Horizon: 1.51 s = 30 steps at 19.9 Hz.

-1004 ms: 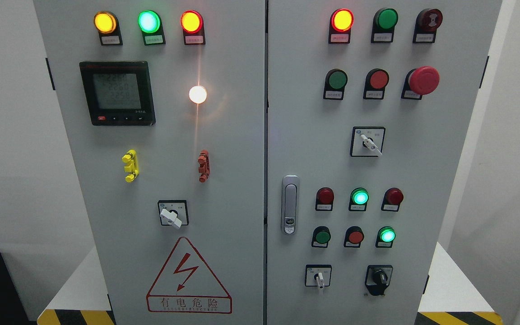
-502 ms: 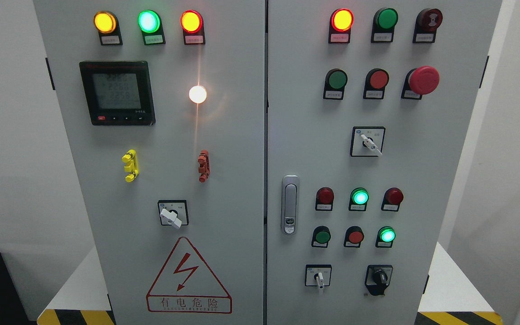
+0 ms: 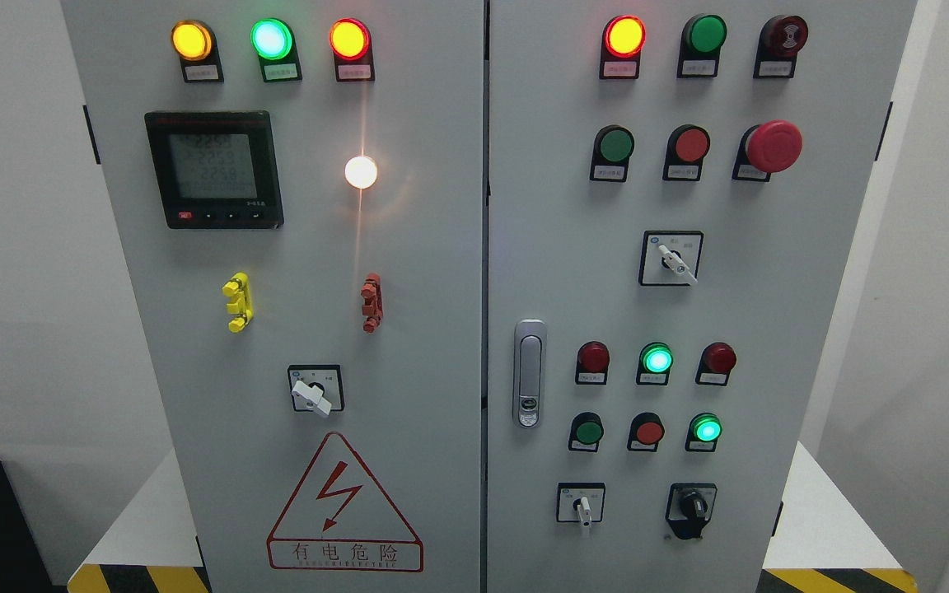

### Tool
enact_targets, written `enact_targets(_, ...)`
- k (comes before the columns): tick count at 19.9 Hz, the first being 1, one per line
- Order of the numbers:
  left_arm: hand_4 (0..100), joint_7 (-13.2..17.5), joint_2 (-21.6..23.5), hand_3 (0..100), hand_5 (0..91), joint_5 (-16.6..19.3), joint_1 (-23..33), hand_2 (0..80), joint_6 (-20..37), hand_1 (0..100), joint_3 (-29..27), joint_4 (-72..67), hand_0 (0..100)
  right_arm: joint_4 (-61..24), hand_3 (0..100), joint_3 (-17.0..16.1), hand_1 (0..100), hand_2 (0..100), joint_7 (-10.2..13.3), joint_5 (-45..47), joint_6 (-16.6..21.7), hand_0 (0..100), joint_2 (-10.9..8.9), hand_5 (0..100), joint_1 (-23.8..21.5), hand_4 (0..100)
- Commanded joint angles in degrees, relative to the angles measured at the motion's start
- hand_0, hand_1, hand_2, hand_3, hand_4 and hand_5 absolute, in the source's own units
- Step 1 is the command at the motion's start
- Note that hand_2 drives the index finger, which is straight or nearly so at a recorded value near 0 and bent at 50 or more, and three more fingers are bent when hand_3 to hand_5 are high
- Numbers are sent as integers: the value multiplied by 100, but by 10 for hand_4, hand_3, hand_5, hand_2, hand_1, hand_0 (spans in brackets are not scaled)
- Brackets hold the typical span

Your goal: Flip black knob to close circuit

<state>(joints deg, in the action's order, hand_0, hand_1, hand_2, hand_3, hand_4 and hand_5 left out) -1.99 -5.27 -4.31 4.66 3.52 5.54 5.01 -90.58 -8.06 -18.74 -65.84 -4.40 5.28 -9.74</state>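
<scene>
A grey electrical cabinet [image 3: 441,247] with two doors fills the head view. The black knob [image 3: 692,507] sits on a grey square plate at the lower right of the right door, with its pointer roughly upright. Neither of my hands nor any arm shows in the view.
White-handled selector switches sit on the left door [image 3: 315,391], the right door's middle [image 3: 672,259] and left of the black knob [image 3: 582,506]. A red mushroom stop button [image 3: 773,147], lit lamps, a meter [image 3: 213,169] and a door latch [image 3: 529,372] are also on the panel.
Only the meter's digits changed; nothing else has visibly moved.
</scene>
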Motion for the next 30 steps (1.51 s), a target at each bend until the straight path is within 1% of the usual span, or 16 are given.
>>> enact_targets(1, 0, -4, 0, 0, 0, 0, 0, 0, 0, 556, 0, 0, 120, -1849, 1000, -90, 43, 913, -103, -499, -123, 0, 140, 867, 209, 917)
enact_targets(3, 0, -4, 0, 0, 0, 0, 0, 0, 0, 556, 0, 0, 120, -1946, 1000, -64, 40, 913, -138, -587, -158, 0, 148, 881, 332, 927)
enact_targets(5, 0, -4, 0, 0, 0, 0, 0, 0, 0, 556, 0, 0, 120, -1972, 1000, -3, 39, 913, -322, -692, -350, 0, 148, 890, 446, 931)
enact_targets(9, 0, -4, 0, 0, 0, 0, 0, 0, 0, 556, 0, 0, 120, -2008, 1000, 147, 27, 916, -419, -1009, -535, 0, 148, 900, 666, 938)
enact_targets(12, 0, -4, 0, 0, 0, 0, 0, 0, 0, 556, 0, 0, 120, -1999, 1000, 279, 27, 921, -420, -1141, -641, 0, 157, 901, 771, 940)
enact_targets(16, 0, -4, 0, 0, 0, 0, 0, 0, 0, 556, 0, 0, 120, -1920, 1000, 331, 23, 923, -428, -1308, -720, 0, 184, 902, 1026, 943)
enact_targets(18, 0, -4, 0, 0, 0, 0, 0, 0, 0, 556, 0, 0, 120, -1824, 1000, 332, 23, 923, -428, -1369, -782, 0, 192, 902, 1175, 944)
enact_targets(21, 0, -4, 0, 0, 0, 0, 0, 0, 0, 556, 0, 0, 120, -1770, 1000, 367, 23, 924, -499, -1422, -878, 0, 192, 903, 1290, 944)
enact_targets(23, 0, -4, 0, 0, 0, 0, 0, 0, 0, 556, 0, 0, 120, -1718, 1000, 419, 23, 924, -499, -1431, -940, 0, 192, 903, 1421, 944)
enact_targets(28, 0, -4, 0, 0, 0, 0, 0, 0, 0, 556, 0, 0, 120, -1489, 1000, 419, 24, 926, -508, -1572, -984, 0, 201, 904, 1756, 944)
enact_targets(30, 0, -4, 0, 0, 0, 0, 0, 0, 0, 556, 0, 0, 120, -1375, 1000, 420, 22, 927, -499, -1624, -1063, 0, 201, 905, 1861, 943)
